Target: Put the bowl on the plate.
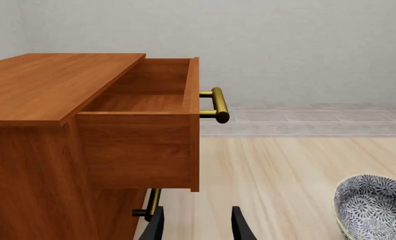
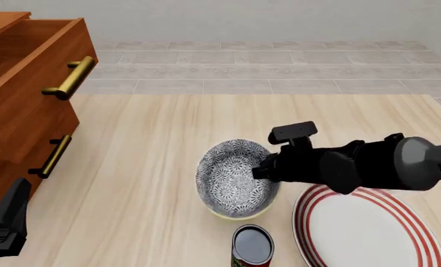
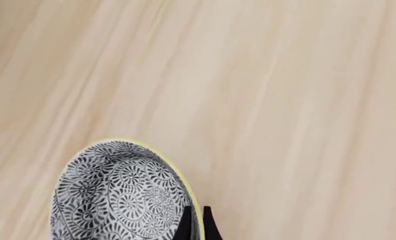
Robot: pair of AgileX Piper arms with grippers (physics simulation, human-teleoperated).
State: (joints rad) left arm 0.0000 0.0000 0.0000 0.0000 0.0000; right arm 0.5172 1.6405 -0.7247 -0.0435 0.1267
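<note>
One deep round bowl (image 2: 235, 179) with grey-blue floral patterning sits tilted on the pale wooden table (image 2: 153, 144), its rim pinched between your right gripper's (image 3: 195, 222) closed jaws. Just right of it lies the white red-ringed plate (image 2: 365, 228); a dark-topped can (image 2: 251, 245) stands near. Your left gripper (image 1: 198, 225) hangs spread open by the brown wooden drawer cabinet (image 1: 51, 130).

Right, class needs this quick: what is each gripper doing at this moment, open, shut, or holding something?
Left gripper: open, holding nothing, near the wooden drawer cabinet.
Right gripper: shut on the rim of the floral bowl.
</note>
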